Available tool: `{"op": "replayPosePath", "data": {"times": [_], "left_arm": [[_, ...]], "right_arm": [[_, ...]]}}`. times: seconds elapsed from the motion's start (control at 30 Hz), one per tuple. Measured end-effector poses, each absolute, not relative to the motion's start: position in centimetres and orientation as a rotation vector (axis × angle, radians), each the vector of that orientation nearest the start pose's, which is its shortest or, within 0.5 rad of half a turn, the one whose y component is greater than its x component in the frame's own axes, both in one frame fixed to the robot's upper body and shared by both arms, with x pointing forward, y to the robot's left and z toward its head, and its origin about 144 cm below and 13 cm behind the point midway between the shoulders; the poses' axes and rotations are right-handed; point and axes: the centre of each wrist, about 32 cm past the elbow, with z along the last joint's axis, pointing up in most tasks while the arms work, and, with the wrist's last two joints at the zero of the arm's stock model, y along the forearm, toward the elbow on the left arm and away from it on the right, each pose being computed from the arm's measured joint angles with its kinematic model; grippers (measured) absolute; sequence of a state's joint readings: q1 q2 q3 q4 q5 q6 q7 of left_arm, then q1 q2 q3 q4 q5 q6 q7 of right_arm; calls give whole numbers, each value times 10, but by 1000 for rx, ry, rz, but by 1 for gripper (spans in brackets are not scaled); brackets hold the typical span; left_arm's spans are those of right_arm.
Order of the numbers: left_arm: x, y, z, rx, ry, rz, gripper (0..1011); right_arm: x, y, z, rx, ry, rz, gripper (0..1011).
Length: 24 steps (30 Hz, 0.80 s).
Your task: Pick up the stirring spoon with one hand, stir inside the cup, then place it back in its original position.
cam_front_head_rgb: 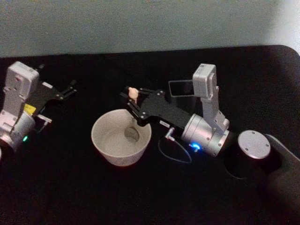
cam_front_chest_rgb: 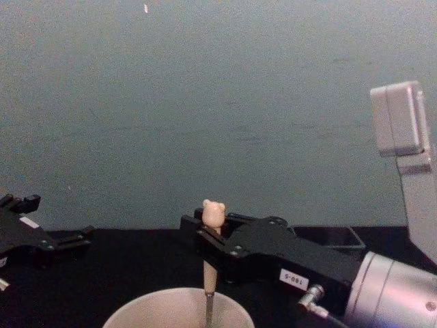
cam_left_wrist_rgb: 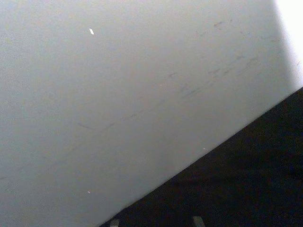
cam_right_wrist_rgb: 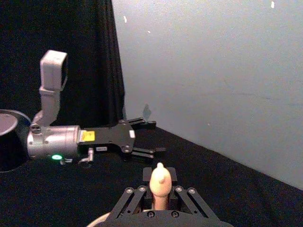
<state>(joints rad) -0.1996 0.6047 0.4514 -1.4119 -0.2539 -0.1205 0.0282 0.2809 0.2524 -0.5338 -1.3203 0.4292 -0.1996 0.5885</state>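
Wooden bear-topped stirring spoon [cam_front_chest_rgb: 210, 263], round cream cup [cam_front_head_rgb: 117, 157]

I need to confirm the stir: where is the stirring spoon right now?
Centre of the head view: the stirring spoon stands upright with its bowl down inside the cup, gripped by the right gripper.

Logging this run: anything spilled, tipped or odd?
Nothing stands out. The cup is upright, no spill visible; the right gripper holds the stirring spoon upright in it; the grey holder stands behind; the left gripper is parked at the left.
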Motion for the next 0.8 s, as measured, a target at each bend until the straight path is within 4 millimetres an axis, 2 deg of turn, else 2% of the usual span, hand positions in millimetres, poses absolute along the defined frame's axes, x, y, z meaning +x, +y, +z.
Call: {"op": "replayPosePath", "data": {"times": [0.43, 0.8], "left_arm": [[489, 310, 1140, 305, -285, 1248, 1001], [489, 310, 1140, 304, -285, 1248, 1001]], "right_arm": [[496, -161, 1128, 117, -5, -530, 187], [499, -154, 1130, 127, -6, -522, 187]]}}
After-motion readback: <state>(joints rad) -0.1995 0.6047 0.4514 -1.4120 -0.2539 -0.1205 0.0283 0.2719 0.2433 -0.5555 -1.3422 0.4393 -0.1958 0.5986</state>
